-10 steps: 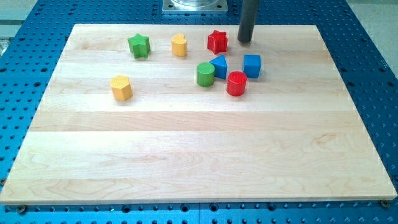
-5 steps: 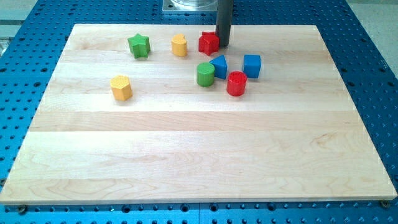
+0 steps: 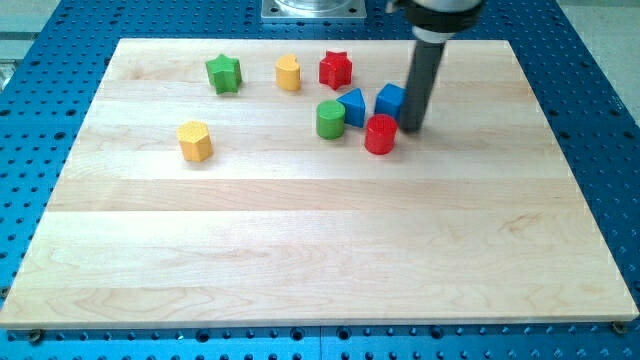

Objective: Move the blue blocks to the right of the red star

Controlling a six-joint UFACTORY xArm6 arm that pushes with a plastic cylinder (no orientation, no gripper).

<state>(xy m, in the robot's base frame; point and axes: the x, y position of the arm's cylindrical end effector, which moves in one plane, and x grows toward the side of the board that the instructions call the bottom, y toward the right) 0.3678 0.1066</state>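
Note:
The red star (image 3: 336, 70) sits near the view's top, centre. Below and right of it lie two blue blocks: a blue triangular block (image 3: 352, 106) touching the green cylinder (image 3: 330, 119), and a blue cube (image 3: 390, 100) further right. My tip (image 3: 411, 127) rests on the board against the blue cube's right side, just right of the red cylinder (image 3: 380, 134). The rod hides the cube's right edge.
A green star (image 3: 224, 73) and a yellow block (image 3: 288, 72) lie left of the red star along the view's top. A yellow hexagonal block (image 3: 195, 141) sits at the left. The wooden board (image 3: 320, 250) is ringed by a blue perforated table.
My tip pushed the red star a little left, then swung right and down to the blue cube's right side. The blue cube has shifted slightly left.

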